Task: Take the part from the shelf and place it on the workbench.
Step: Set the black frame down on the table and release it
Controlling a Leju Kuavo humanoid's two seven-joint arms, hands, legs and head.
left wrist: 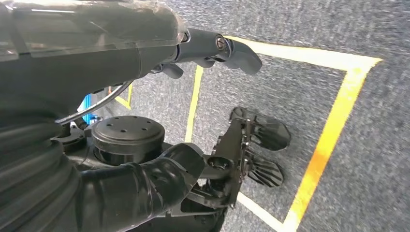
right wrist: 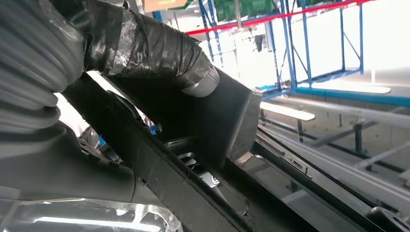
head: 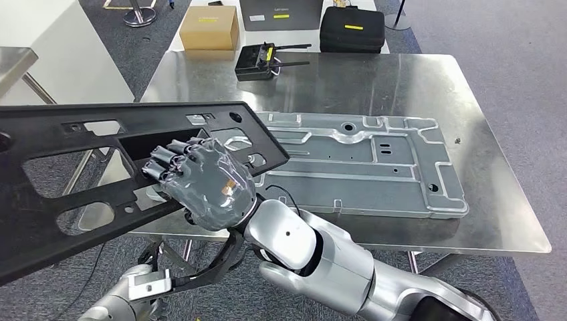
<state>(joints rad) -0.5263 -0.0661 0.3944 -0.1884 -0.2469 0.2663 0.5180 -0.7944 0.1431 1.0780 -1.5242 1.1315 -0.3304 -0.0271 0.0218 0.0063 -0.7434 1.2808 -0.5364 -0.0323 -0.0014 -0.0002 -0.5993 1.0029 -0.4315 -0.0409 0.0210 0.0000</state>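
A long black plastic frame part [head: 33,130] with several cutouts runs tilted from the lower left to above the left edge of the steel workbench [head: 401,73]. My right hand [head: 207,180] grips it around its middle, with fingers curled over its lower rail. In the right wrist view the taped thumb [right wrist: 159,48] presses against the black part [right wrist: 217,121]. The part's tip overlaps the left end of a grey metal panel [head: 361,160] lying on the bench. My left hand [left wrist: 227,48] hangs over the floor, its fingers extended and holding nothing.
At the bench's far edge sits a black remote controller [head: 257,63] with antennas. Beyond it are a cardboard box [head: 208,28] and a black case [head: 352,28]. Bare steel lies right of and behind the panel. Yellow floor lines [left wrist: 329,140] cross the grey carpet.
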